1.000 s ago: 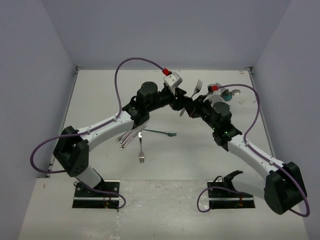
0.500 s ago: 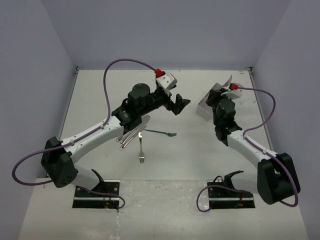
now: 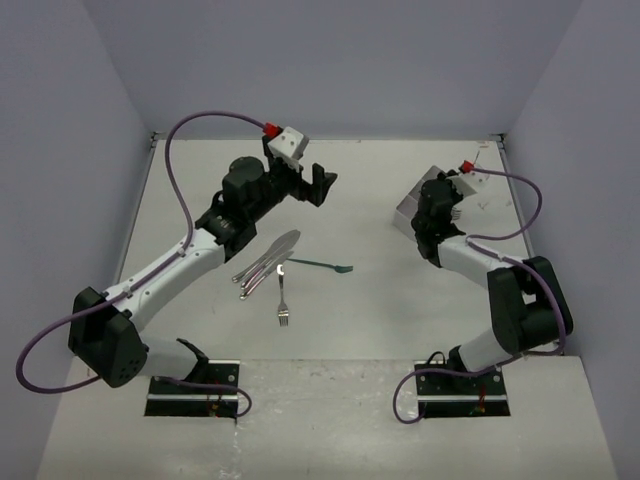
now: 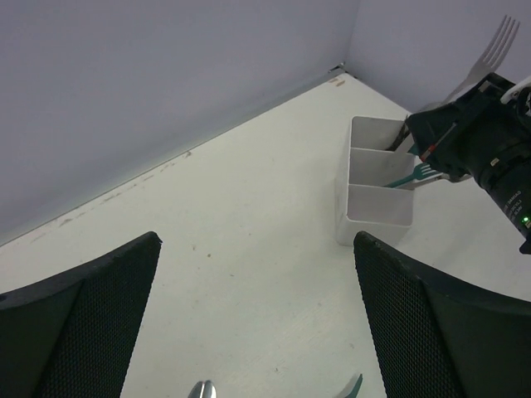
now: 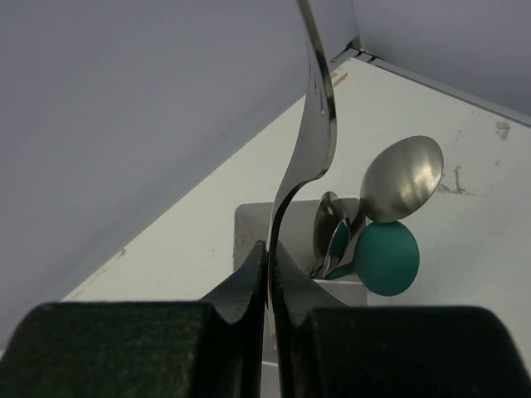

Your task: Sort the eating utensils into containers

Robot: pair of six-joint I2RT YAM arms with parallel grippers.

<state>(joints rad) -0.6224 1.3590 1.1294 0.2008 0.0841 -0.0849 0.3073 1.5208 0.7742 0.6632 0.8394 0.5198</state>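
Two pincers in view, one per arm, above a white worktop (image 3: 380,300).

Left pincer (image 3: 322,186): stands spread to full width and grips nothing. Hovers above the worktop at 11 o'clock from centre, apart from every utensil.

Right pincer (image 5: 270,257): stands closed and clamps the handle of a silver fork (image 5: 314,124) between both fingers. Holds that fork upright, tines up, at 2 o'clock on the worktop, right at the containers (image 4: 377,207). Cannot tell whether the lower end of the fork reaches into a compartment.

Containers: one white translucent box with three compartments in a row; rests on the worktop at 2 o'clock, near the far right corner. Carries a teal fork (image 4: 419,172) in the middle compartment, as seen from the left wrist. Carries also a silver spoon (image 5: 402,178) and a teal spoon (image 5: 386,257), bowls up and close together, at 3 o'clock of the held fork in the right wrist view; cannot tell the compartment from there.

Loose eating utensils: lie flat near the worktop centre, well apart from the box. Comprise a bundle of silver pieces (image 3: 265,265) at 9 o'clock of centre, a lone fork (image 3: 282,300) just beside the bundle at 5 o'clock, tines toward 6 o'clock, and a teal piece (image 3: 320,264) at 3 o'clock of the bundle. Cannot tell the type of the teal piece.
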